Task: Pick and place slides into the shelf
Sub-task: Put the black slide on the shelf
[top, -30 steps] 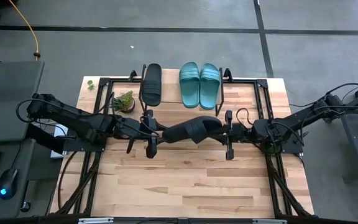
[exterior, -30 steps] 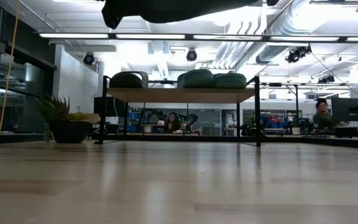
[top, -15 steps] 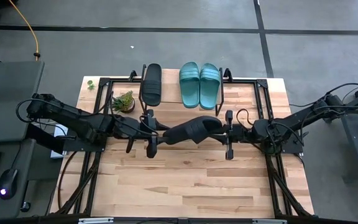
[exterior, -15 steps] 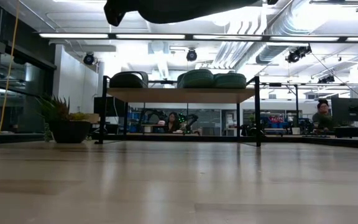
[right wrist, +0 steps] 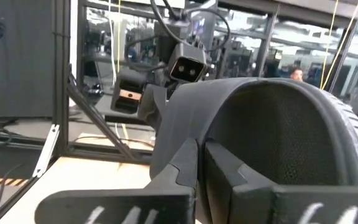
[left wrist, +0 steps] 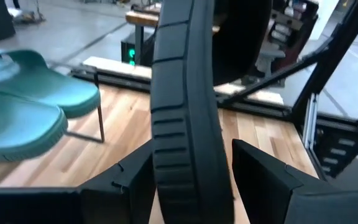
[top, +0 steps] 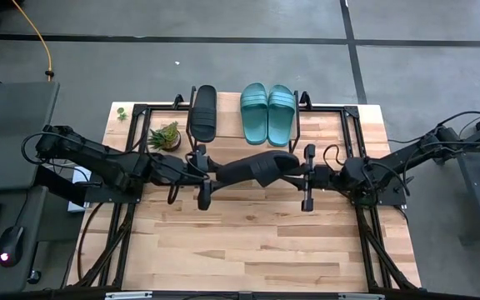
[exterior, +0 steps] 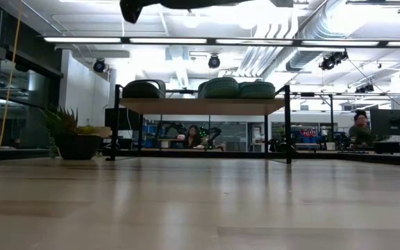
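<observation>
Above tabletop (top: pixel 248 242): black slide (top: pixel 252 169) clamped btwn left gripper (top: pixel 203 176) & right gripper (top: pixel 307 177).

The high view looked straight down on the whole wooden table (top: pixel 248 250) from well above, while the low view sat at table-top height and faced level across the boards to the shelf (exterior: pixel 201 105) and the room behind. Each wrist view looked close past its own fingers at the black slide (left wrist: pixel 185 124) between the arms. The left one also took in the teal slides (left wrist: pixel 23 106) that both wide views shared.
</observation>
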